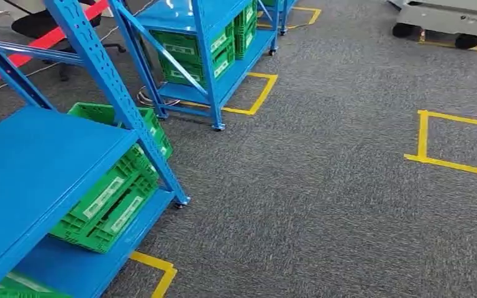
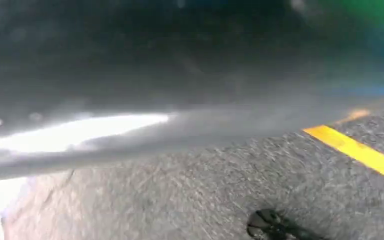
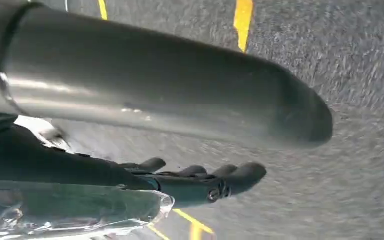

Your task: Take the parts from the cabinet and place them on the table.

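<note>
In the right wrist view my right hand (image 3: pixel 200 182) hangs over grey carpet, its dark fingers stretched out under the thick grey thumb. A clear plastic wrap lies against the hand, and the hand holds nothing. My left hand (image 2: pixel 130 75) is a blurred grey shape close to the lens, so its fingers cannot be made out. A blue cabinet rack (image 1: pixel 31 167) stands at the left of the head view with a green crate (image 1: pixel 109 198) on its lower shelf.
A second blue rack (image 1: pixel 208 56) with green crates (image 1: pixel 192 53) stands farther back. Yellow tape squares (image 1: pixel 425 143) mark the grey carpet, one corner (image 1: pixel 158 270) near the rack's foot. A grey wheeled cart (image 1: pixel 447 22) sits at the far right. Open carpet lies ahead and right.
</note>
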`<state>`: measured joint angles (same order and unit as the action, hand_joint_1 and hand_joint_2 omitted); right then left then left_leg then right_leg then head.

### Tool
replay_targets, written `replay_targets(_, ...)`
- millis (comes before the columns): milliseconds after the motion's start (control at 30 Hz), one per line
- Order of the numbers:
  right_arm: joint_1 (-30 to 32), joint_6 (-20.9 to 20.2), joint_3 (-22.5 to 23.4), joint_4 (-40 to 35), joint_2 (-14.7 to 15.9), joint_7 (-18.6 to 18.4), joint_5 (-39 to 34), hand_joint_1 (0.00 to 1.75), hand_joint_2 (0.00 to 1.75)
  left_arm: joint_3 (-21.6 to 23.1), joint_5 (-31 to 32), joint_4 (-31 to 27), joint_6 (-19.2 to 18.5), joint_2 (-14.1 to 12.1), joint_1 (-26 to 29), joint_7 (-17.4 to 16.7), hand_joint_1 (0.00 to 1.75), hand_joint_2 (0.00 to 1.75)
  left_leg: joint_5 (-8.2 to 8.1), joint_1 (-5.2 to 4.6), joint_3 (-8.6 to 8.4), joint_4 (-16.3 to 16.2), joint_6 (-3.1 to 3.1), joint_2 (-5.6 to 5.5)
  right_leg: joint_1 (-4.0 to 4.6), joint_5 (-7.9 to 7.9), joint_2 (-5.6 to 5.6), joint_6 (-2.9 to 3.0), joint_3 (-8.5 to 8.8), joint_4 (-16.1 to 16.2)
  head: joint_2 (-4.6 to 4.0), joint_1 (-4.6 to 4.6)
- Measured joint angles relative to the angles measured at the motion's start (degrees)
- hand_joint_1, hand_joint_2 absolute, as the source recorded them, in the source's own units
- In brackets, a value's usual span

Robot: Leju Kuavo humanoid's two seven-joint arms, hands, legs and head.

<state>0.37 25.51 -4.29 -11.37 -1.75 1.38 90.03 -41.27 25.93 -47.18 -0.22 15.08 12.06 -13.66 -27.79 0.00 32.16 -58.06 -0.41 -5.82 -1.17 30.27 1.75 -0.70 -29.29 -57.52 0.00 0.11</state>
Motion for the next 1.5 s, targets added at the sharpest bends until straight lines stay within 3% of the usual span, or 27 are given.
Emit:
replay_targets(33, 0.1, 0.1, -1.1, 0.0, 0.3, 0.1, 0.0, 0.0, 0.0, -0.3, 0.9, 1.2, -0.2, -0.4, -0.4, 0.6, 0.0, 0.0, -1.15, -0.18, 0.62, -1.5, -0.43, 2.81, 0.03, -0.01, -0.35, 0.27, 0.06, 0.0, 0.0, -0.35)
replay_targets(67, 0.2, 0.1, -2.1, 0.0, 0.3, 0.3, 0.0, 0.0, 0.0, -0.5, 1.8, 2.3, -0.5, -1.0, -1.0, 1.1, 0.0, 0.0, -3.13, -0.13, 2.31, -4.8, -0.73, 4.18, 0.13, 0.03, -0.99, 0.49, 0.06, 0.0, 0.0, -0.59)
replay_targets(133, 0.9, 0.1, -4.2, 0.0, 0.7, 0.5, 0.0, 0.0, 0.0, -0.5, 3.3, 4.7, -0.8, -2.1, -2.4, 2.1, 0.0, 0.0, -7.25, 0.04, 7.3, -14.6, -1.08, 5.12, 0.3, 0.29, -2.86, 0.83, 0.11, 0.0, 0.0, -0.55)
replay_targets(167, 1.1, 0.1, -5.0, 0.1, 0.9, 0.5, 0.0, 0.0, 0.0, -0.5, 4.0, 5.7, -0.8, -2.6, -2.7, 2.6, 0.0, 0.0, -7.74, 0.11, 8.78, -17.3, -1.15, 5.16, 0.36, 0.4, -3.62, 0.93, 0.13, 0.0, 0.0, -0.53)
replay_targets(200, 1.1, 0.1, -5.6, 0.1, 1.0, 0.5, 0.0, 0.0, 0.0, -0.6, 4.8, 6.6, -0.8, -3.0, -2.8, 2.9, 0.0, 0.0, -6.76, 0.17, 8.86, -17.3, -1.1, 5.19, 0.42, 0.53, -4.25, 0.94, 0.25, 0.0, 0.0, -0.57)
replay_targets(267, 1.0, 0.1, -6.6, 0.1, 1.2, 0.0, -0.5, 0.0, 0.0, -0.8, 5.9, 8.4, -0.7, -3.8, -3.1, 3.7, 0.0, 0.0, -2.13, 0.13, 5.75, -10.8, -0.63, 5.56, 0.6, 0.81, -5.29, 0.89, 0.63, 0.0, 0.0, -0.57)
replay_targets(300, 1.0, 0.1, -7.1, 0.1, 1.2, -0.4, -0.8, 0.0, 0.0, -0.9, 6.1, 9.3, -0.6, -4.3, -3.4, 3.9, 0.0, 0.0, 0.5, -0.05, 2.96, -5.4, -0.14, 6.51, 0.69, 1.02, -5.86, 0.79, 0.98, 0.0, 0.0, -0.55)
replay_targets(333, 0.9, 0.1, -7.4, 0.1, 1.2, -0.7, -1.2, 0.0, 0.0, -1.1, 6.1, 10.0, -0.5, -4.8, -3.7, 4.0, 0.0, 0.0, 1.1, -0.74, 0.82, -1.1, 0.63, 10.03, 0.74, 1.27, -6.37, 0.64, 1.04, 0.1, 0.0, -0.51)
replay_targets(367, 1.0, 0.2, -7.6, 0.1, 1.2, -0.8, -1.5, 0.0, 0.0, -1.4, 6.0, 10.5, -0.5, -4.9, -4.3, 4.1, 0.0, 0.0, 0.34, -1.3, 0.39, 0.0, 0.93, 10.83, 1.2, 1.72, -6.96, 0.09, 0.85, -0.1, 0.0, -0.66)
replay_targets(500, 0.6, 0.3, -8.3, 0.0, 1.3, -1.0, -1.7, 0.0, 0.0, -2.1, 6.0, 12.2, -0.3, -5.4, -4.7, 4.2, 0.0, 0.0, 0.77, -0.97, 0.0, 0.8, 1.73, 8.19, 1.27, 2.26, -9.24, -0.88, 2.32, 0.5, 0.0, -0.57)
replay_targets(567, 0.6, 0.3, -8.4, 0.0, 1.6, -1.0, -1.7, 0.0, 0.0, -2.2, 6.0, 12.8, -0.3, -5.4, -4.8, 4.2, 0.0, 0.0, 1.1, -0.49, -0.05, 1.2, 2.11, 7.06, 0.96, 5.2, -3.27, -1.32, 0.17, -4.0, 0.0, -0.07)
replay_targets(667, 0.8, 0.3, -8.6, 0.0, 1.7, -1.0, -1.7, 0.0, 0.0, -2.3, 6.0, 13.3, -0.3, -5.7, -5.3, 4.2, 0.0, 0.0, 1.01, -0.47, 0.04, 1.1, 2.27, 4.88, 0.85, 10.3, -1.92, -1.58, -6.86, -17.3, 0.0, 0.11)
replay_targets(733, 0.9, 0.3, -8.7, 0.0, 1.7, -1.0, -1.8, 0.0, 0.0, -2.3, 6.0, 13.8, -0.3, -5.7, -5.3, 4.2, 0.0, 0.0, 0.96, -0.39, -0.22, 1.1, 2.21, 3.42, 0.79, 7.43, -1.91, -1.66, -7.45, -16.3, 0.0, 0.06)
replay_targets(800, 0.9, 0.3, -8.8, 0.1, 1.8, -1.1, -1.8, 0.0, 0.0, -2.3, 6.0, 14.1, -0.3, -5.7, -5.3, 4.2, 0.0, 0.0, 0.73, -0.17, -0.7, 1.0, 1.86, 1.87, 0.39, 1.27, -1.08, -1.88, -3.67, -7.0, 0.0, 0.08)
replay_targets(833, 0.9, 0.3, -8.8, 0.1, 1.9, -1.1, -1.8, 0.0, 0.0, -2.3, 6.0, 14.2, -0.3, -5.7, -5.4, 4.2, 0.0, 0.0, 0.52, -0.08, -0.8, 0.9, 1.52, 1.22, -0.05, -0.78, 1.03, -2.03, -1.7, -2.1, 0.0, 0.13)
replay_targets(867, 1.1, 0.5, -8.8, 0.1, 1.9, -1.3, -2.4, 0.0, 0.0, -2.5, 4.6, 14.2, 0.5, -5.7, -5.5, 3.4, 0.0, 0.0, 0.38, -0.42, -0.41, 0.3, 1.11, 0.45, -0.23, 0.23, 3.86, -2.15, -0.97, -0.8, 0.0, 0.17)
replay_targets(967, 1.1, 3.4, -7.8, 0.1, 1.9, -2.1, -8.7, 0.0, 0.0, -5.5, -10.6, 8.9, 9.8, -1.2, -3.7, -4.4, 0.0, 0.0, 0.71, -0.15, 0.32, 0.3, 0.45, -0.99, 0.07, 0.58, 2.5, -1.09, -0.48, -0.9, 0.0, -0.11)
replay_targets(1000, 1.1, 4.8, -6.9, 0.1, 1.8, -2.1, -11.7, 0.0, 0.0, -3.7, -17.8, 4.6, 13.9, -0.1, -0.9, -7.5, 0.0, 0.0, 0.48, -0.15, 0.24, 0.1, 0.14, -1.42, -0.18, 0.45, 2.06, -0.59, -0.29, -0.7, 0.0, -0.05)
replay_targets(1067, 1.0, 7.0, -3.8, 0.1, 1.4, -1.6, -18.5, 0.0, 0.0, 2.9, -22.2, -3.9, 16.5, 1.4, 5.8, -10.4, 0.0, 0.0, -2.15, -0.21, 1.55, -3.4, -0.31, 2.51, -0.2, 0.49, 1.04, 0.33, 0.09, -0.5, 0.0, -0.68)
replay_targets(1133, 1.0, 7.6, -0.1, 0.1, 1.3, -0.3, -25.3, 0.0, 0.0, 11.5, -14.3, -10.1, 8.9, -0.8, 10.9, -3.4, 0.0, 0.0, -6.67, -0.13, 6.46, -12.5, -0.8, 4.6, 0.16, 0.81, -1.12, 0.76, 0.22, -0.5, 0.0, -0.86)
replay_targets(1167, 0.8, 7.4, 2.0, 0.0, 1.3, 0.2, -28.2, 0.0, 0.0, 17.1, -5.3, -11.8, 2.9, -4.6, 12.2, 3.9, 0.0, 0.0, -8.17, -0.07, 8.91, -16.9, -0.99, 5.01, 0.28, 1.02, -2.66, 0.84, 0.14, -0.5, 0.0, -0.79)
replay_targets(1200, 0.4, 7.0, 3.6, -0.1, 1.3, 0.4, -29.9, 0.0, 0.0, 21.4, 2.3, -11.9, 0.3, -7.0, 12.6, 9.0, 0.0, 0.0, -8.07, -0.01, 9.74, -18.2, -1.06, 5.18, 0.35, 1.13, -3.72, 0.91, 0.13, -0.5, 0.0, -0.9)
replay_targets(1233, -0.2, 6.8, 5.2, -0.2, 1.3, 0.6, -31.3, 0.0, 0.0, 27.3, 9.4, -11.4, -0.5, -10.4, 12.5, 14.1, 0.0, 0.0, -6.67, 0.01, 9.08, -17.2, -1.01, 5.33, 0.41, 1.3, -4.64, 0.86, -0.23, -0.5, 0.0, -0.85)
replay_targets(1300, -1.3, 6.3, 7.9, -0.7, 1.3, 1.1, -33.6, 0.0, 0.0, 36.1, 16.2, -9.5, 2.6, -15.9, 11.9, 20.1, 0.0, 0.0, -2.26, -0.06, 4.67, -9.6, -0.41, 5.85, 0.49, 1.6, -5.57, 0.89, 0.13, -0.4, 0.0, -0.92)
replay_targets(1333, -1.7, 5.9, 9.6, -1.1, 1.3, 1.7, -35.4, 0.0, 0.0, 43.1, 18.8, -7.6, 4.9, -19.3, 10.8, 22.4, 0.0, 0.0, 0.0, -0.38, 0.82, -3.2, 0.27, 7.34, 0.51, 1.72, -6.01, 0.8, 0.49, -0.4, 0.0, -0.96)
replay_targets(1367, -1.8, 5.6, 11.0, -1.4, 1.2, 2.1, -37.2, 0.0, 0.0, 49.8, 20.6, -5.6, 6.4, -21.7, 9.3, 24.0, 0.0, 0.0, -0.6, -1.06, -0.84, -0.1, 0.72, 10.29, 0.68, 1.95, -6.54, 0.49, 0.6, -0.5, 0.0, -0.9)
replay_targets(1500, -2.5, 4.2, 17.6, -2.2, 1.0, 4.2, -43.9, 0.0, 0.0, 73.5, 20.3, 3.3, 10.8, -30.2, 3.1, 26.4, 0.0, 0.0, -0.11, -1.41, -0.58, 0.6, 1.29, 8.23, 0.76, 2.05, -8.29, -0.44, 2.01, 0.0, 0.0, -0.9)
